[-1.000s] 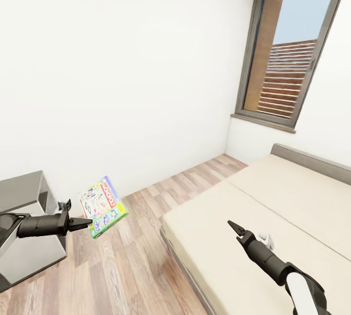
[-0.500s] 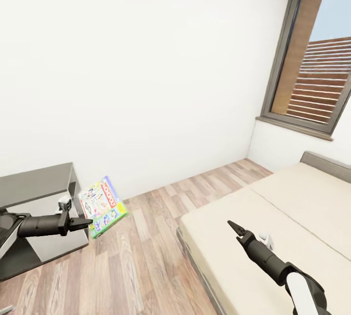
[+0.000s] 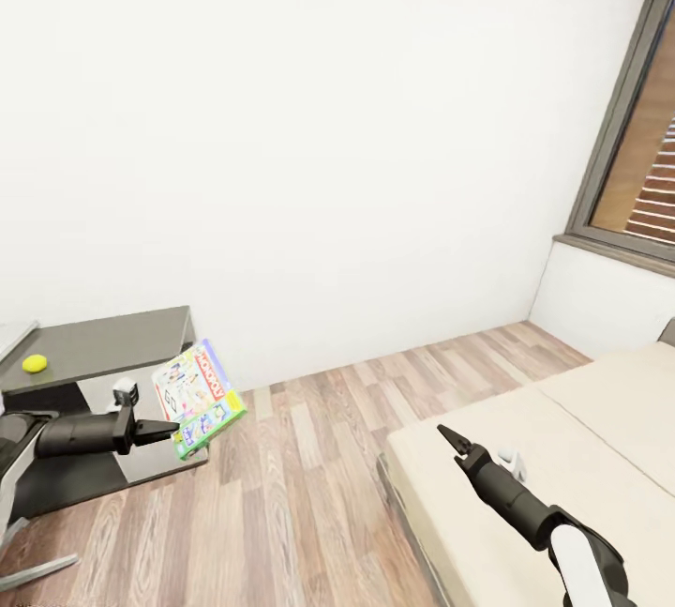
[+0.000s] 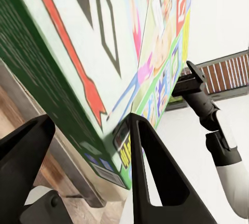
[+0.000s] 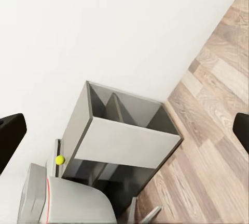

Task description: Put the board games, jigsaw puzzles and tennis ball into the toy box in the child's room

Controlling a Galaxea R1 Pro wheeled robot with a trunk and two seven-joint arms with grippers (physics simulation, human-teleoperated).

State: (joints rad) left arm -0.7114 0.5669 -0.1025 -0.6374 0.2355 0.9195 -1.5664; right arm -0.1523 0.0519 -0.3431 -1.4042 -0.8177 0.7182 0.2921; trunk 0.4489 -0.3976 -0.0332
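While the left gripper [image 3: 169,430] reaches out over the wood-plank floor [image 3: 309,457], its two fingers [image 4: 155,177] are clamped on the lower edge of the green-edged board game [image 3: 197,397], which stands tilted in the air just in front of the dark grey table section [image 3: 103,344]. In the left wrist view the box [image 4: 98,63] sits wedged between the black fingers, its printed cover facing the camera. The right gripper [image 3: 452,443] hangs above the near corner of the bed [image 3: 525,438], empty, its fingertips spread wide apart. The tennis ball [image 3: 35,363] lies on the dark table top near its left end, also seen in the right wrist view [image 5: 59,159]. A dark-framed window [image 3: 628,157] stands in the right-hand wall.
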